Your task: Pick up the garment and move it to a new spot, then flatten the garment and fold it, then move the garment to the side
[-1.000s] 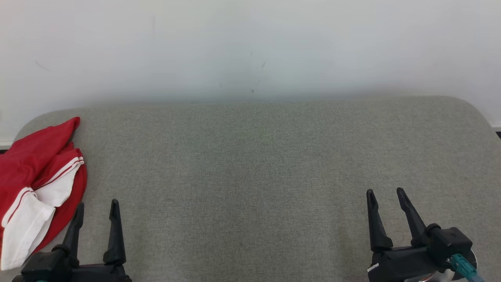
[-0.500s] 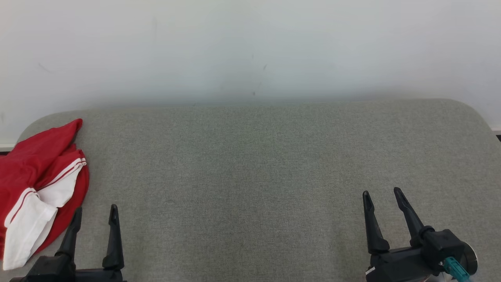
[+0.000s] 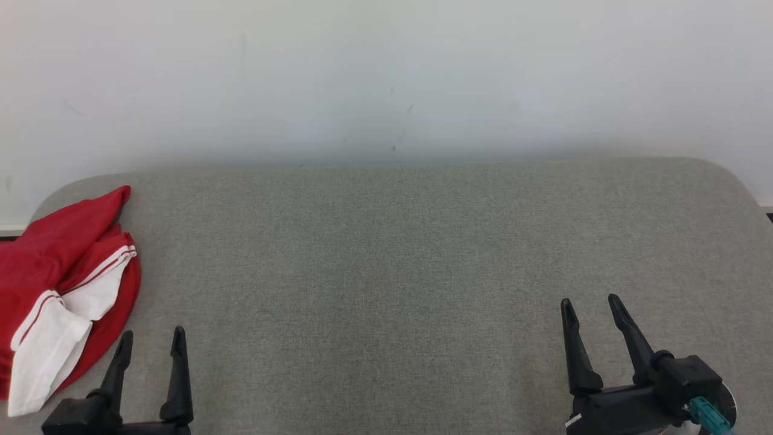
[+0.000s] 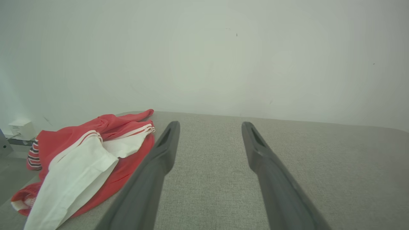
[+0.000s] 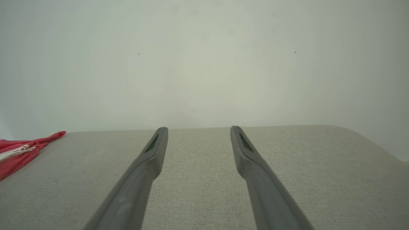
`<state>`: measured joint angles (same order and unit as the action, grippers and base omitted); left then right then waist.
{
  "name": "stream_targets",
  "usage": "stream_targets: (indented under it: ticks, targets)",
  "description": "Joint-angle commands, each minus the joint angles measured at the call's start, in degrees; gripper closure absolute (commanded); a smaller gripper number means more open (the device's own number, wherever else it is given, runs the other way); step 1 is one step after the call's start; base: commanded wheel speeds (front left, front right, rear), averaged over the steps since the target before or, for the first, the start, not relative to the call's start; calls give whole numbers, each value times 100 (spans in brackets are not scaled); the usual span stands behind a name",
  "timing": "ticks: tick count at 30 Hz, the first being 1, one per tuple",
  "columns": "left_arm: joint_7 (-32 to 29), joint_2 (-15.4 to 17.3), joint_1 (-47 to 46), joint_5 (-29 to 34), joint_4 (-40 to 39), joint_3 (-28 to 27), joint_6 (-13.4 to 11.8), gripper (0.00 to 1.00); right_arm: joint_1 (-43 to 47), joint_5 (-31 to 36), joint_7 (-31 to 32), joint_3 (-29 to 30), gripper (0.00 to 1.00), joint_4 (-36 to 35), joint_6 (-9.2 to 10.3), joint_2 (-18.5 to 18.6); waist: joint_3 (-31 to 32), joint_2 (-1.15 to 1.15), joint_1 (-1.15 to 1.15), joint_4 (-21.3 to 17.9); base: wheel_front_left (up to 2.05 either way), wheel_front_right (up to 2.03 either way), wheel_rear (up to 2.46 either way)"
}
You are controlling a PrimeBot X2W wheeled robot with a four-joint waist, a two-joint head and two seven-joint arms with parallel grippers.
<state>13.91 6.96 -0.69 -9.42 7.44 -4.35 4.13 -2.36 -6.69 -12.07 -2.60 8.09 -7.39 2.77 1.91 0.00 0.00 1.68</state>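
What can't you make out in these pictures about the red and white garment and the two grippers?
- The garment: the head view's left edge cuts it off, and so does the right wrist view's left edge. Bunched folds hide what kind it is.
- The left gripper and right gripper: the head view's bottom edge cuts off their bodies.
- A small white box by the wall: too small in the left wrist view to identify.

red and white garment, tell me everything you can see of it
The red and white garment looks like soft cloth: red body, white panels edged with thin red stripes, and a cuff striped dark, red and white. It lies crumpled in an unfolded heap at the left end of the grey padded table, reaching its edge. Only the table touches it; the open left gripper stands beside it, apart.
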Motion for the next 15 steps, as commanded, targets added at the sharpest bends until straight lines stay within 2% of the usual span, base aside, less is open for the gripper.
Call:
stream_targets:
  ticks: [1, 7, 15]
  targets:
    - [-35, -8, -29, -89, 6, -22, 36, 0, 46, -128, 41, 11, 0, -21, -19, 20, 6, 0, 0, 4, 0, 0, 0]
    - [-170, -2, 30, -346, -7, -34, 97, 0, 93, -491, 150, 9, 0, -18, -19, 20, 23, 0, 0, 9, 0, 0, 0]
    - [-271, 24, 32, -489, 7, 3, 124, 0, 110, -556, 230, 1, 0, -35, -20, 20, 26, 0, 0, 16, 0, 0, 0]
